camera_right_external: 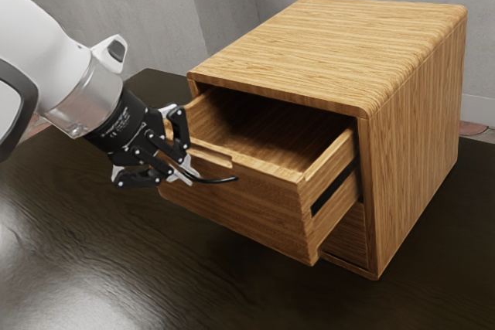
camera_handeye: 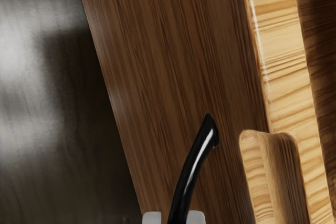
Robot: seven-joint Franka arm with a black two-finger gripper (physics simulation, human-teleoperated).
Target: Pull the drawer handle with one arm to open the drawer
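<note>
- Drawer (camera_right_external: 240, 208) stands partly pulled out of the striped light-wood cabinet (camera_right_external: 410, 113).
- Jaws are at its thin, curved black handle (camera_right_external: 213, 180), on the front at the left; whether they grip it cannot be told.

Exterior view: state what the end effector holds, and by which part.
Cannot be told. The end effector is at the wooden drawer handle, near its end.

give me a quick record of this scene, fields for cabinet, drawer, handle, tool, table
cabinet: wooden box, standing on the table
table: dark, glossy top
drawer: pulled partly out of the cabinet, nothing seen in the visible part
handle: thin black curved bar on the drawer front
tool: black, at the handle on the drawer front, whether gripping it cannot be told
task state: drawer open partway
</note>
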